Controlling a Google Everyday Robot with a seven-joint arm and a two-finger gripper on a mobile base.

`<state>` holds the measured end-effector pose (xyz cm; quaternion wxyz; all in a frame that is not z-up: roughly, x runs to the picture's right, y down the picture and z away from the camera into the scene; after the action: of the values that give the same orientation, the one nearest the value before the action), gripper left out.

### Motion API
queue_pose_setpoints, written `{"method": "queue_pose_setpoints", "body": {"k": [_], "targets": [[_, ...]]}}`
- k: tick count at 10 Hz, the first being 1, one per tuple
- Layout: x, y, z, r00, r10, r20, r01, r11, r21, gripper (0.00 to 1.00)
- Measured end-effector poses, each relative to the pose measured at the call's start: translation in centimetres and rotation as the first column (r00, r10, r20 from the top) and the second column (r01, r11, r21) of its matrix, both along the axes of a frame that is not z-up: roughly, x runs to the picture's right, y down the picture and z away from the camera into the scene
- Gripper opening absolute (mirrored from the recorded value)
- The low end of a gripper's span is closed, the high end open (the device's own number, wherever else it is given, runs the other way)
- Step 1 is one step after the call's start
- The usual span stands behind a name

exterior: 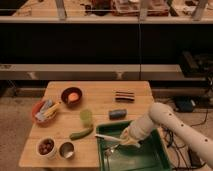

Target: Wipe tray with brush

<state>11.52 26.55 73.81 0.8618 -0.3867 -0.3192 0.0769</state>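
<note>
The dark-green tray (155,157) sits at the table's front right corner. My gripper (129,139) is low over the tray's left half, at the end of the white arm (167,122) that reaches in from the right. It is shut on the slim whitish brush (111,137). The brush sticks out to the left, and its far end reaches the tray's left rim. A pale tip (116,147) touches the tray floor below the gripper.
Left of the tray lie a green cucumber-like item (81,133), a green cup (86,117), a metal cup (66,149) and a white bowl (46,146). Behind it are a blue-grey can (118,114), a dark bar (125,95) and two bowls (71,95) (45,111).
</note>
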Motion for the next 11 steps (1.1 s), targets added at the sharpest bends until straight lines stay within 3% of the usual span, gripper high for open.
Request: {"method": "queue_pose_setpoints", "body": {"k": [3,5,7,11], "targets": [[2.0,1.5,0.4,0.999,0.013,-0.047,-0.015,0.9992,-0.038,0.00],[1.9,3.7,-0.9,0.999,0.014,-0.047,-0.017,0.9975,-0.069,0.00],[0.1,5.3,-3.4,1.000,-0.011,-0.015,0.009,0.9967,-0.081,0.00],[-4.0,6.5,-5.8,0.996,-0.059,0.063,0.065,0.9934,-0.095,0.00]]}}
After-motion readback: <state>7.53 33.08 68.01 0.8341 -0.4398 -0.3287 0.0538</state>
